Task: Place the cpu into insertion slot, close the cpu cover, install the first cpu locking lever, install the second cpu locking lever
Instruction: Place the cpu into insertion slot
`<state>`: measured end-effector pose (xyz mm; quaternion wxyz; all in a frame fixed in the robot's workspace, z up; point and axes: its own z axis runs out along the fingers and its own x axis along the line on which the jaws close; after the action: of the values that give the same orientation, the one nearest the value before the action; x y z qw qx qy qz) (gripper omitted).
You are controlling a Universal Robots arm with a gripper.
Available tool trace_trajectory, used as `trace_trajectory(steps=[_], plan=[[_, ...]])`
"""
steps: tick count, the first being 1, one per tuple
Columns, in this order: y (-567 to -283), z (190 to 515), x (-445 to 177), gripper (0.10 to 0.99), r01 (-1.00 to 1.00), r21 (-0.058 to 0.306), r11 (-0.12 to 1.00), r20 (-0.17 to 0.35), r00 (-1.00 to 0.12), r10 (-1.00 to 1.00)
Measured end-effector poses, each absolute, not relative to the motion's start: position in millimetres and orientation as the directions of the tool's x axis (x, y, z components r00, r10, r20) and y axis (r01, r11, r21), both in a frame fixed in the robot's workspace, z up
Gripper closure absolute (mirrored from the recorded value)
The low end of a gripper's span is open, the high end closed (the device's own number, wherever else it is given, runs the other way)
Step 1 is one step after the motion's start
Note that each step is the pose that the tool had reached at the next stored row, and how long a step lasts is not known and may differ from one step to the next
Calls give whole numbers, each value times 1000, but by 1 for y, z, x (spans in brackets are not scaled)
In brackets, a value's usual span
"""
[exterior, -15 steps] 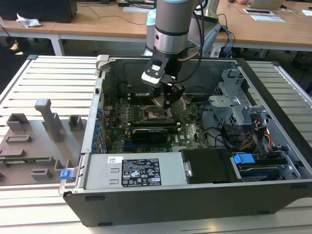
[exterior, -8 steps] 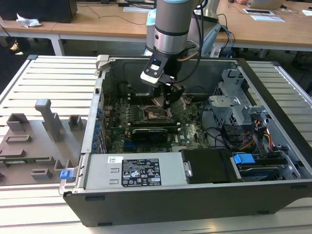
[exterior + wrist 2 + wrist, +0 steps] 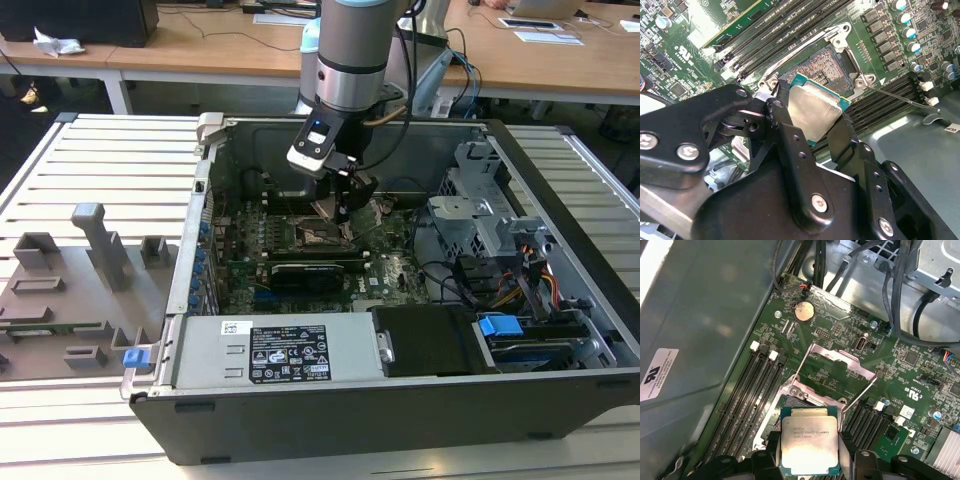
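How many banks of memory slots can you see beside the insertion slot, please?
2. In the second wrist view, one bank runs along one side of the insertion slot, the other along the opposite side. The gripper, holding the cpu, may hide more.

The cpu (image 3: 816, 114) hides part of the insertion slot (image 3: 824, 67).

No wording can be made out. Small printed lines cover the cpu (image 3: 807, 445) top in the first wrist view. A white sticker (image 3: 659, 374) on the case wall (image 3: 715, 300) and a black label (image 3: 288, 355) on the near power supply (image 3: 200, 355) carry print too fine to read.
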<state>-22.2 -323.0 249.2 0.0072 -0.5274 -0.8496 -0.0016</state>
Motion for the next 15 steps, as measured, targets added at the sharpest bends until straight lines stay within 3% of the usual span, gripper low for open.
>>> trace_trajectory(steps=[15], plan=[[-323,249,-22,545,912,-6,411,12,-411,911]])
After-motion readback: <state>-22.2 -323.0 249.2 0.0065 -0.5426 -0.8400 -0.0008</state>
